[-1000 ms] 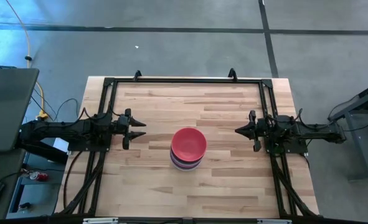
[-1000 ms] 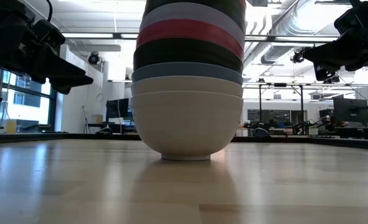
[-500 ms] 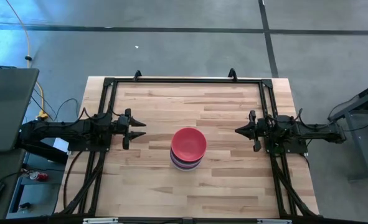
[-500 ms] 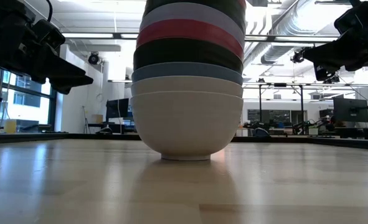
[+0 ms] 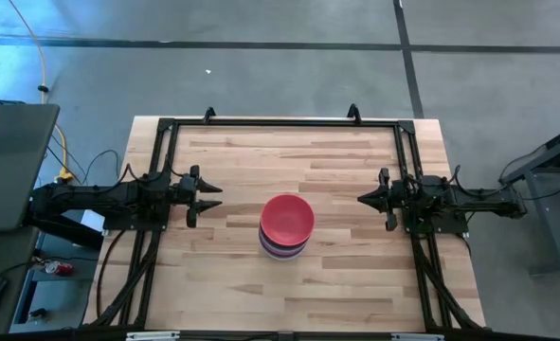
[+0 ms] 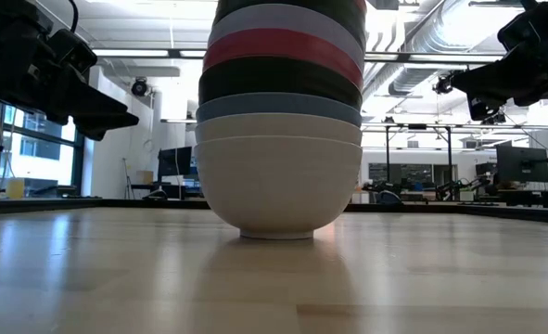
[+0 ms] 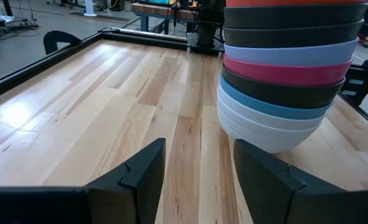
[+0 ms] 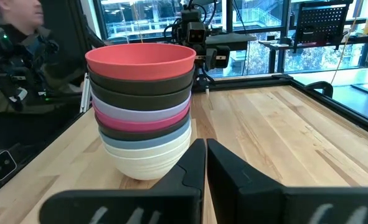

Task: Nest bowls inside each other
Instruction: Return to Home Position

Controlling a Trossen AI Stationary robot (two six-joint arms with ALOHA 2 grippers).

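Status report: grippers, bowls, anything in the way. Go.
Left gripper open, empty, left of stack. Right gripper shut, empty, right of it. Bowls nested in one stack, red on top. No obstruction seen.

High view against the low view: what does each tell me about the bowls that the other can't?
Only the high view shows the red bowl on top and the whole table around it. Only the low view shows the layers from the side: white bowls at the bottom, then blue, black, magenta, lavender rims. Both show one stack, with the left arm and right arm standing apart on either side.
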